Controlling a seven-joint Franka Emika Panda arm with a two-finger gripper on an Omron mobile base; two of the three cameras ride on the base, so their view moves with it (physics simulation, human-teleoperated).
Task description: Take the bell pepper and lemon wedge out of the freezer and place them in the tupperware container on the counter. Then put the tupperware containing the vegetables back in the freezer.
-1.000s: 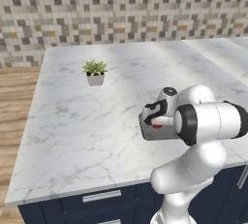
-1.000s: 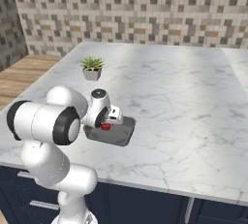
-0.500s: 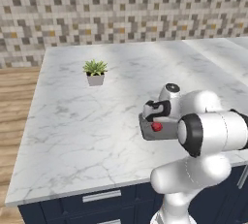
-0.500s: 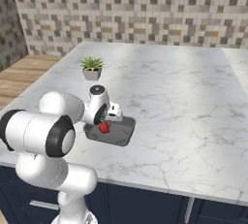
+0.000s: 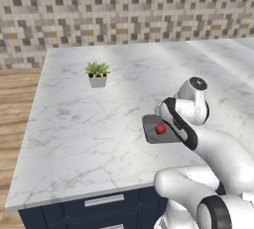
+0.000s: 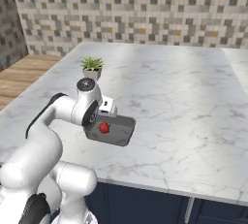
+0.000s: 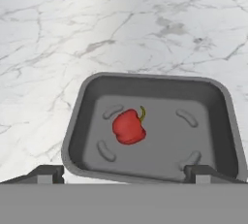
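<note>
Our jaws stand spread wide and hold nothing, the gripper (image 7: 123,172) hanging above the near rim of the container (image 7: 77,121). The bell pepper (image 7: 129,126) lies ahead of and below the fingertips, free in the container, a little left of its middle. We judge the pepper delivered, so the coming move leads away from it, back to the freezer for the lemon wedge. The pepper is small, glossy and red, lying on its side with a short yellow-green stem pointing away from us. The container sits on the tabletop (image 5: 74,124), well apart from the potted plant (image 5: 97,74).
</note>
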